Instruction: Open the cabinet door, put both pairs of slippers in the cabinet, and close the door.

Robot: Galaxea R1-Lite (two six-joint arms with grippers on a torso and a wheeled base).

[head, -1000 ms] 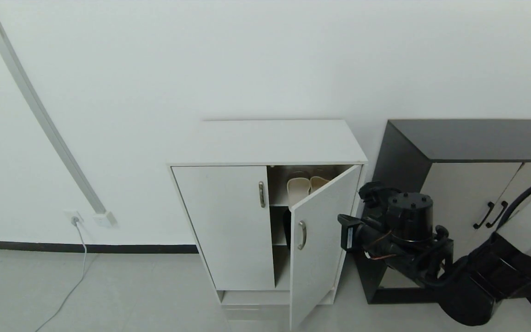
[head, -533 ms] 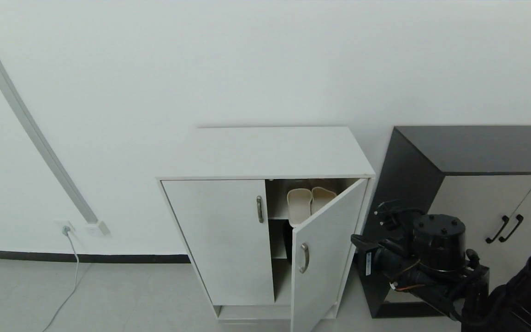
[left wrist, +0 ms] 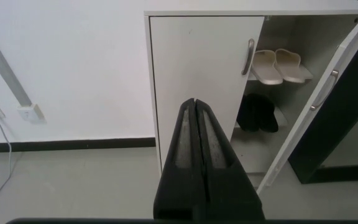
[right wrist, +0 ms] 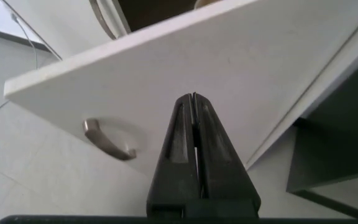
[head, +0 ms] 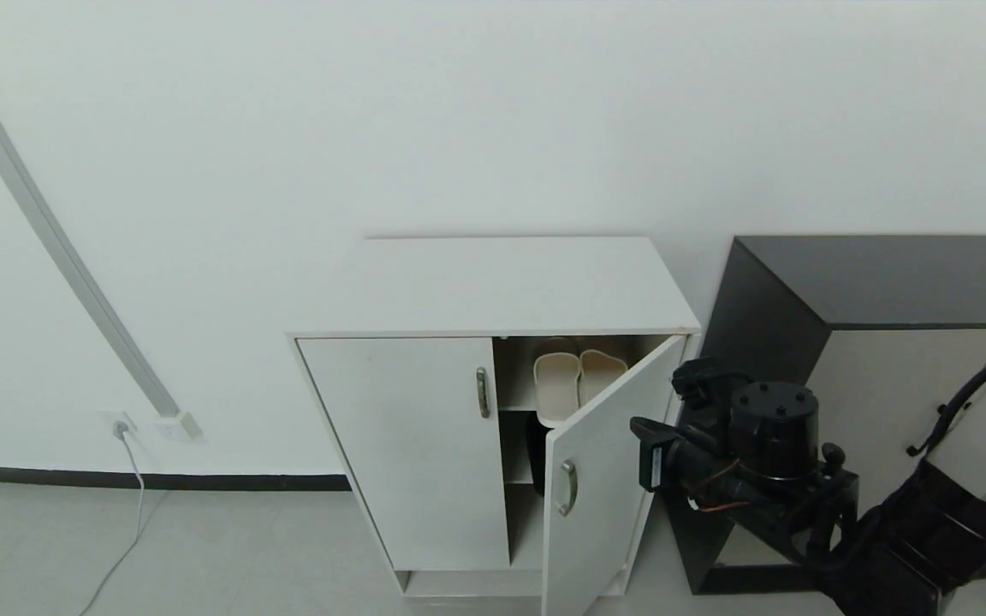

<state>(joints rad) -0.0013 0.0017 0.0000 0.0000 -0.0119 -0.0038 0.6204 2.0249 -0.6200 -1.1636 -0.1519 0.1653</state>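
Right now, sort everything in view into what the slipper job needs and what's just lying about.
Job: white two-door cabinet, its half-open right door, beige slipper pair inside, black slipper pair beneath it, right tool, shut, facing that door.
Lying about: black sideboard, grey wall conduit, wall socket, cable.

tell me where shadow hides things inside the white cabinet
Head view: the pair of beige slippers up top is lit, the space beneath them sits in deep shadow. Left wrist view: the pair of black slippers there is plainly visible. Right wrist view: the white open door is evenly lit, no glare.
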